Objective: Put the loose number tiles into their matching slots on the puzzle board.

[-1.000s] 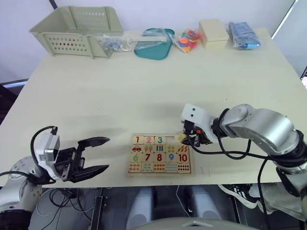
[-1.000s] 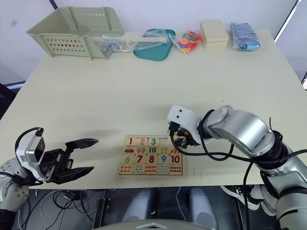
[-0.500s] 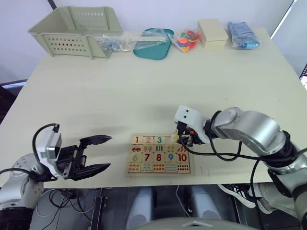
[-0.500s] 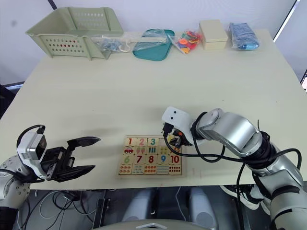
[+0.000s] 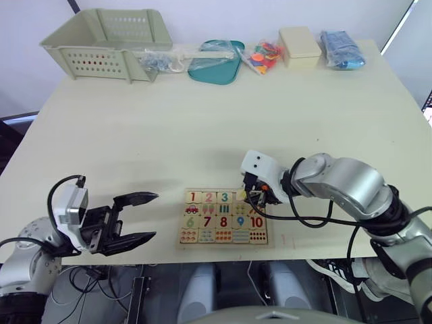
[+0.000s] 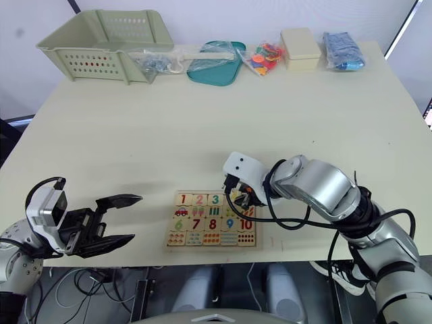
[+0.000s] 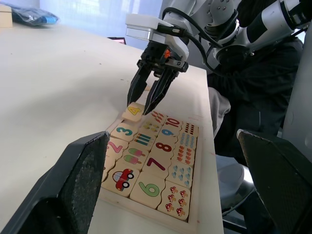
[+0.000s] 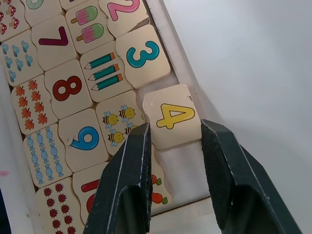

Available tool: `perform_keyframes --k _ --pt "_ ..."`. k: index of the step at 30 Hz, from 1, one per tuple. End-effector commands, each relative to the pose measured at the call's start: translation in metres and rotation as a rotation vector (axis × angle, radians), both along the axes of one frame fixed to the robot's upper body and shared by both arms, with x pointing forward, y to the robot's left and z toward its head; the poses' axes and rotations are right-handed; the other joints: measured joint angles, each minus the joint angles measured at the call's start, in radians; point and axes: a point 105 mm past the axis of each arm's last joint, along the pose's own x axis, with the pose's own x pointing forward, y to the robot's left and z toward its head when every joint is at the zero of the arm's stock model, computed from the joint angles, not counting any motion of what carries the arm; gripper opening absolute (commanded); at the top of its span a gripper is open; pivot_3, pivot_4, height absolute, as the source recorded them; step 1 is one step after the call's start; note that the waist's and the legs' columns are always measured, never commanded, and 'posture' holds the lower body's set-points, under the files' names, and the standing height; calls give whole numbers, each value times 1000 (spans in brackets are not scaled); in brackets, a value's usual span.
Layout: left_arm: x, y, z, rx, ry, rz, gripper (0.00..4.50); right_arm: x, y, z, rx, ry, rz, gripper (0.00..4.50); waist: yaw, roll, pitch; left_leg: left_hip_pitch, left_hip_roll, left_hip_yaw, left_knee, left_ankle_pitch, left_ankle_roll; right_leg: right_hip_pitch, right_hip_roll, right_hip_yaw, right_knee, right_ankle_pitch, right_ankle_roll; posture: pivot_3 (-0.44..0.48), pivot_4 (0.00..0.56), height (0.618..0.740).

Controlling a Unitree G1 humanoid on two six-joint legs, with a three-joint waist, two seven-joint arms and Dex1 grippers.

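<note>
Resting near the table's (image 5: 202, 121) near edge, the puzzle board (image 5: 223, 217) is a flat wooden tray holding rows of tiles.

- Top row: tiles 1 (image 5: 193, 197), 2 (image 5: 209, 198) and 3 (image 5: 225, 198) seated in order from the left. Tile 4 (image 8: 171, 117) lies tilted over the next slot, one edge riding on the board's far rim, not yet flat. The last slot (image 8: 178, 161), to its right, appears bare wood, though the fingers partly hide it.
- Lower rows: picture tiles, big digits 6 to 10, dot tiles, all seated.
- Right gripper (image 5: 252, 196): over the board's far right corner, jaws slightly spread, one finger on each side of tile 4; whether they touch it is unclear.
- Left gripper (image 5: 135, 217): hovering left of the board, well apart from it, jaws spread wide, holding nothing.
- Far edge of table: a pale green basket (image 5: 104, 42) at left, a teal tray (image 5: 216, 62), a bag of coloured pieces (image 5: 264, 55), a cream box (image 5: 300, 46), a blue packet (image 5: 342, 49).
</note>
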Motion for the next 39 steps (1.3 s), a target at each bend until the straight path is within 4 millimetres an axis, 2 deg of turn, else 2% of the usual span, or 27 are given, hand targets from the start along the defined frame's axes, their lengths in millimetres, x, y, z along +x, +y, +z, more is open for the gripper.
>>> perform_keyframes --k 1,39 --pt "-4 0 5 3 -16 -37 4500 0 4 6 14 -34 17 923 0 0 0 0 0 0 0 0 0 0 0 0 0 0 0 0 150 740" --pt "-7 0 4 7 -17 -33 4500 -5 10 2 14 -17 61 923 0 0 0 0 0 0 0 0 0 0 0 0 0 0 0 0 150 740"
